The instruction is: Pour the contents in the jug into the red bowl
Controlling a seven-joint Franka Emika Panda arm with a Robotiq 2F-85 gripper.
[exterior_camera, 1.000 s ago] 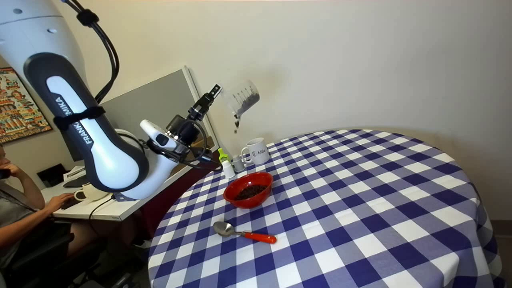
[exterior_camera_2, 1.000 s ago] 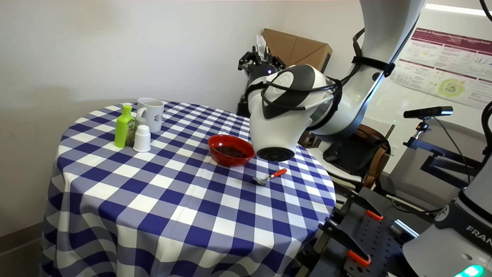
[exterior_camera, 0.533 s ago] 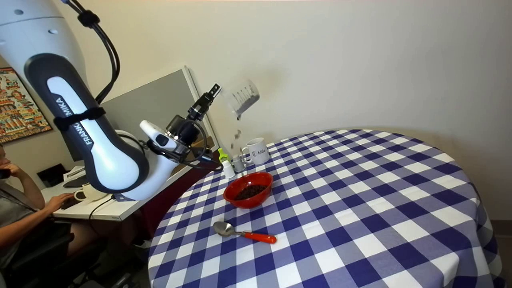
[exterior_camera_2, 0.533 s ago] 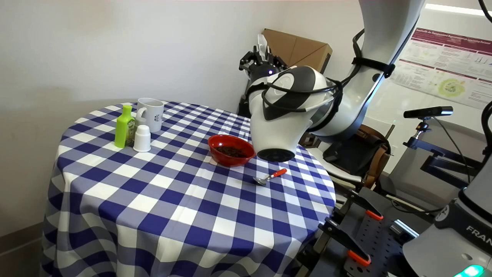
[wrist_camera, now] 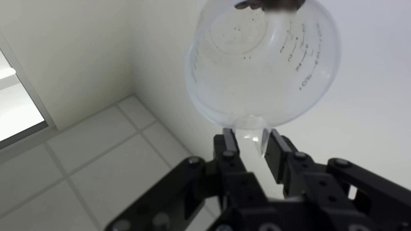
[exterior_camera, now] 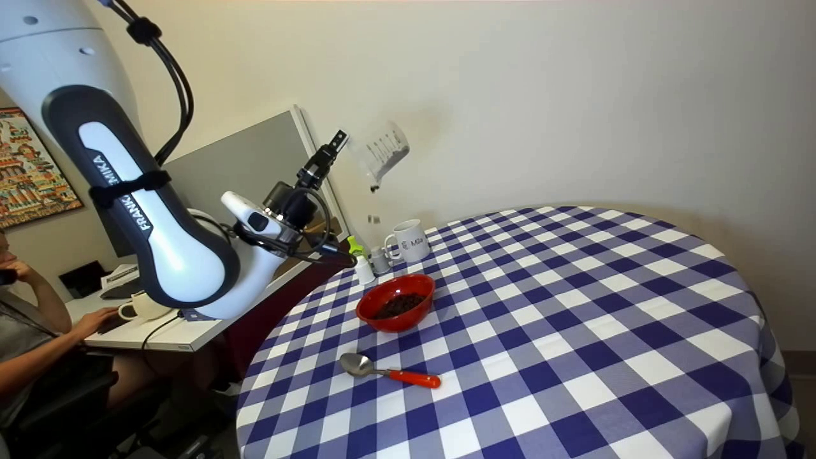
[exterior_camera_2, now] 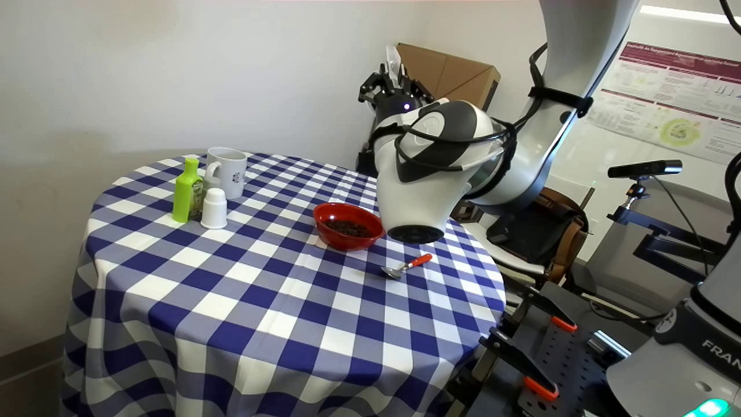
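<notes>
Gripper (wrist_camera: 252, 144) pinched on the clear jug (wrist_camera: 257, 77): handle (wrist_camera: 251, 122) btwn both finger pads (wrist_camera: 230, 141). Wrist view: jug at 12 o'clock of the fingertips, mouth toward cam, printed marks nr its 3, dark bits (wrist_camera: 253, 4) at its 12. In an exterior view the jug (exterior_camera: 386, 148) is up in the air at approx 3 o'clock of the fingertips, tilted, mouth facing abt 8, dark bits along the low side & at the lip; a couple loose bits (exterior_camera: 373, 219), blurred, mid-air at the lip's 6. In an exterior view the jug (exterior_camera_2: 393, 61) shows only as a pale sliver. Red bowl (exterior_camera: 401, 324) well below, approx jug's 6, dark bits inside, on checked tablecloth (exterior_camera: 605, 357). Metal spoon (exterior_camera: 357, 364), orange-red handle, lies apart at bowl's 6. White container (exterior_camera: 364, 271) nr bowl's 10-11; grey container (exterior_camera: 380, 261) just beside it, green bottle (exterior_camera: 355, 247) further out at 11, white mug (exterior_camera: 411, 242) at 12-1. Person (exterior_camera: 32, 354) at desk (exterior_camera: 172, 342), far off, bowl's 9. In an exterior view cardboard box (exterior_camera_2: 448, 72) in b/g, gripper's 3.
</notes>
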